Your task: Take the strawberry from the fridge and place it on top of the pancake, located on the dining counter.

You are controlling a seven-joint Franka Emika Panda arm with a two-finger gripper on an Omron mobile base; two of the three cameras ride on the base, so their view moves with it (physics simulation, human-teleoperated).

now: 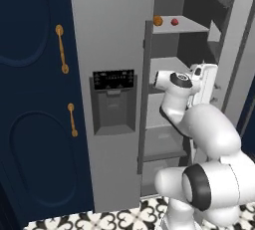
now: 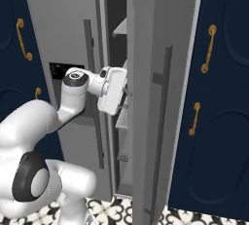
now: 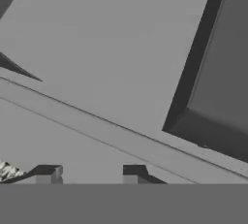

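The strawberry point(image 1: 174, 22), tiny and red, lies on an upper grey shelf point(image 1: 191, 26) inside the fridge point(image 1: 109, 35), whose right door point(image 2: 146, 73) stands open. My white hand point(image 1: 205, 82) is well below that shelf, at the middle shelves, just inside the opening. In the right base view the gripper point(image 2: 127, 96) points at the open door's inner edge. The hand view has the gripper point(image 3: 90, 175) facing plain grey fridge surfaces, with just the tops of its fingertips point(image 3: 48, 174) showing, a modest gap between them and nothing seen in it. The pancake and the dining counter are out of view.
A small orange ball point(image 1: 158, 20) sits left of the strawberry on the same shelf. The closed left door carries a black dispenser panel point(image 1: 114, 102) and a long dark handle point(image 1: 145, 94). Navy cabinets with brass handles flank the fridge point(image 1: 30, 99) point(image 2: 219, 97).
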